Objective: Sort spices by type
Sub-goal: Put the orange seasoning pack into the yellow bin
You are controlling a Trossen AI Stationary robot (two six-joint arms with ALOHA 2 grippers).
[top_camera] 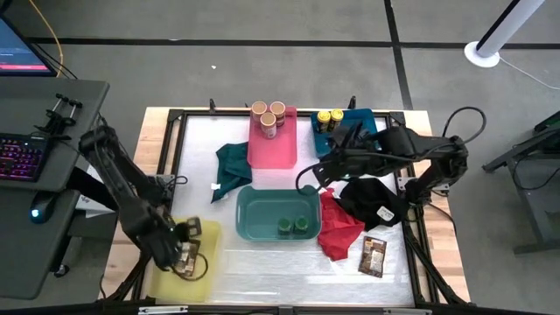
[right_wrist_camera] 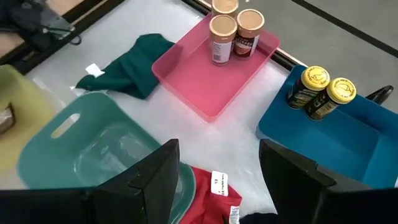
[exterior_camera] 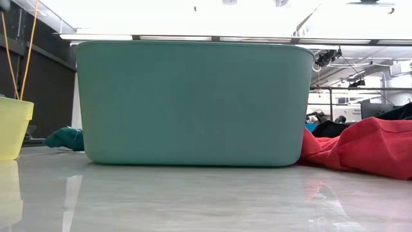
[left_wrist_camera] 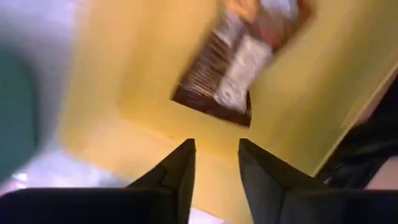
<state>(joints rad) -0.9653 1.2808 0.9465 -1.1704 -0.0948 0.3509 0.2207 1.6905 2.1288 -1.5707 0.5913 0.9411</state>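
My left gripper [top_camera: 181, 252] [left_wrist_camera: 216, 146] hovers open over the yellow bin [top_camera: 197, 282], above a brown packet [left_wrist_camera: 239, 59] lying flat on the bin's floor. My right gripper [top_camera: 319, 175] [right_wrist_camera: 217, 155] is open in the air above the red cloth's [right_wrist_camera: 214, 199] far edge, between the teal and blue bins. Three tan-lidded jars [top_camera: 269, 116] stand in the pink bin [right_wrist_camera: 205, 81]. Two yellow-lidded jars [right_wrist_camera: 320, 90] stand in the blue bin [right_wrist_camera: 336, 140]. Two green-lidded jars [top_camera: 293, 226] stand in the teal bin [top_camera: 254, 210]. A second brown packet [top_camera: 374, 256] lies on the table near the right front.
A dark green cloth [top_camera: 232, 166] lies left of the pink bin. A black cloth [top_camera: 376, 201] lies beside the red cloth [top_camera: 337, 223] under the right arm. In the low view the teal bin [exterior_camera: 193, 103] fills the middle, with the yellow bin [exterior_camera: 13, 125] on its left.
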